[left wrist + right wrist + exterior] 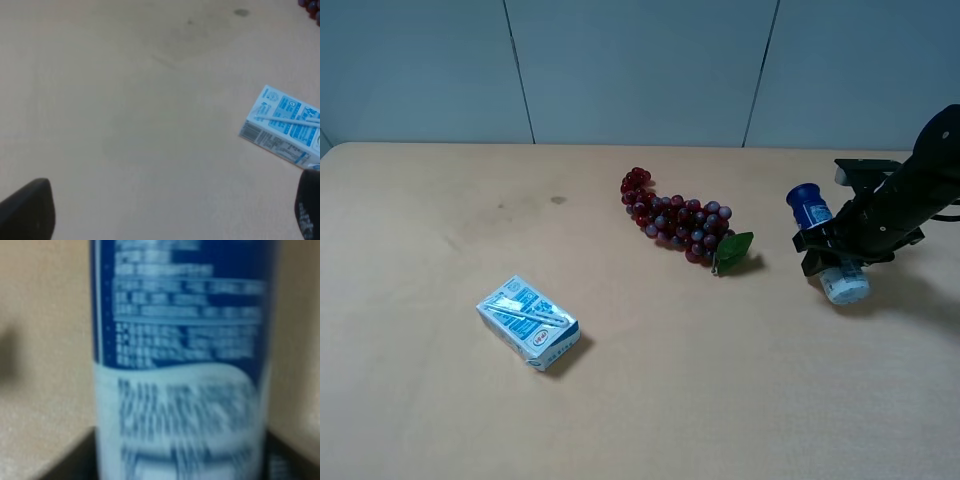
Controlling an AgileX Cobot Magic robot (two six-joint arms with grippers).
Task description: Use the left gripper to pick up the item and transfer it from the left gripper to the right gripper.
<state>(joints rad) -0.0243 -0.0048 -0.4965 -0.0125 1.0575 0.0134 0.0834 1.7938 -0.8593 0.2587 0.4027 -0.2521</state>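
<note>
The can sits at the right edge of the exterior view, mid-height, crosswise in the right gripper. Its long axis is diagonal in the view: dark blue cap toward upper left, white base toward lower right, and it lies on its side, about level with the table. It looks close to the table, w/ a shadow right beside the base; can't tell if the base touches the surface.

Right wrist view is filled by the can, v. close and blurred: blue upper body, white printed label below, dark claw parts at the frame's bottom corners on both sides. So the jaws bracket the can mid-body. Whether they clamp it or have slackened can't be told from the frames; contact itself isn't visible.

Right arm comes in from the right edge, angled down and toward the left, wrist low over the table.

Left gripper isn't seen in the exterior view. In its own wrist view the two dark fingertips stand far apart at the bottom corners, nothing between them: released, empty, over bare table w/ the carton at the right of that frame.

Judgement: the hand-over itself looks done, since the can is on the right arm's side and the left claw is well clear. If let go now, the can would prob. stay lying about where it is.
</note>
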